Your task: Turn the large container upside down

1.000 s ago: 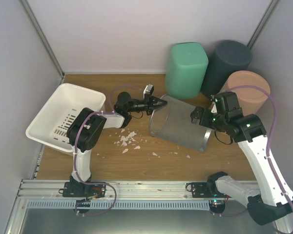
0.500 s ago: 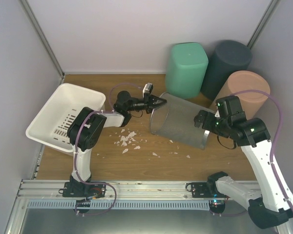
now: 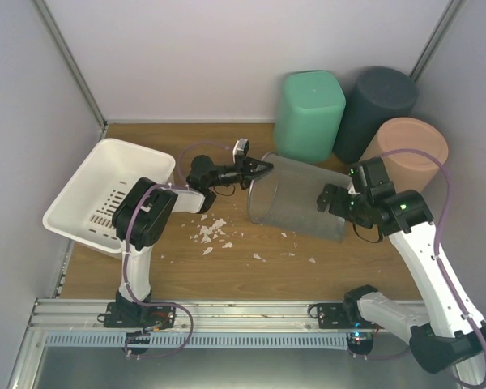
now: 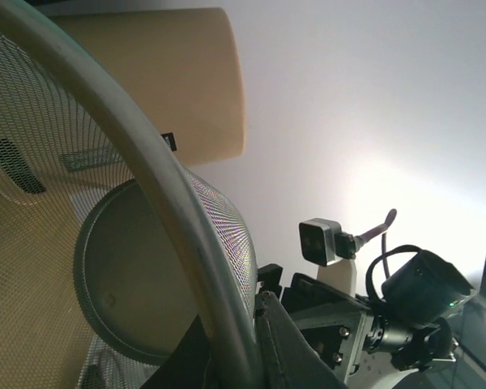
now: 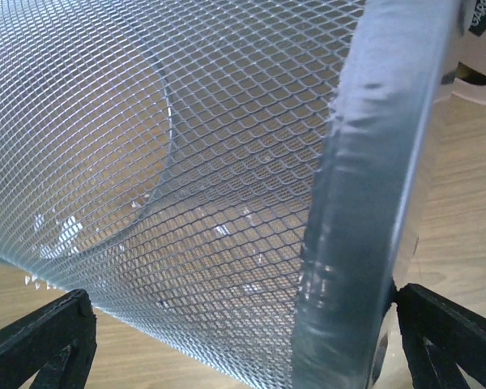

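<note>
The large container is a silver wire-mesh bin (image 3: 296, 203) tipped on its side at mid-table, open mouth facing left. My left gripper (image 3: 263, 168) is shut on its rim (image 4: 170, 203); in the left wrist view the gripper (image 4: 235, 340) pinches that thick rim, one finger (image 4: 296, 352) on the outside. My right gripper (image 3: 332, 201) is at the bin's closed end. In the right wrist view that gripper (image 5: 241, 300) stands wide open, its fingertips either side of the mesh wall and the solid base band (image 5: 373, 162).
A white slotted basket (image 3: 105, 194) leans at the left. Green (image 3: 309, 113), dark grey (image 3: 377, 105) and peach (image 3: 413, 142) containers stand at the back right, close behind the bin. White scraps (image 3: 211, 231) lie on the wood below the bin's mouth.
The bin's closed end has swung toward the back and the right gripper came down slightly. The left gripper stayed in place, still holding the rim.
</note>
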Controlling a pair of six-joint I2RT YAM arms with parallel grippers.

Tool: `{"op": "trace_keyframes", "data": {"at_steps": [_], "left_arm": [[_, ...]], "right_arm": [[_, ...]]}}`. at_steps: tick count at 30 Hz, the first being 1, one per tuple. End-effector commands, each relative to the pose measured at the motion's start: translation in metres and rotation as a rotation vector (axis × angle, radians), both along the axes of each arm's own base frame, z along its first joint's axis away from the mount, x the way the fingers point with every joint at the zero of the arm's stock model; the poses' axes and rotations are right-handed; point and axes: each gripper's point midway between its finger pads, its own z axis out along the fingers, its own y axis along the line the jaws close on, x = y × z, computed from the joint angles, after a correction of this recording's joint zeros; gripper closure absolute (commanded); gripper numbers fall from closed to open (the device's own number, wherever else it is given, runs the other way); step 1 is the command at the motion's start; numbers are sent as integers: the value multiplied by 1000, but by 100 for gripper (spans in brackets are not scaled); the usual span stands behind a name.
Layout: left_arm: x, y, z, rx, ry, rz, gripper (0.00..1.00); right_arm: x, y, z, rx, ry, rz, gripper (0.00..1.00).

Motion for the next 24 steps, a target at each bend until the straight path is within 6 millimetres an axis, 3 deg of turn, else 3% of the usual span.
{"op": "trace_keyframes", "data": {"at_steps": [1,11,23,24], "left_arm": [[3,8,-7,-61,129,23,100],[17,9,-2,-231,247,38,100],[15,14,-23,-329,347,13,100],[16,15,-27,-326,349,9,94]], "right_arm": [[19,10,21,41,-89,29,0],[18,-3,48,4,-156,-14,0],[22,1,39,2,-136,3,0],[23,1,40,1,-135,4,0]]}}
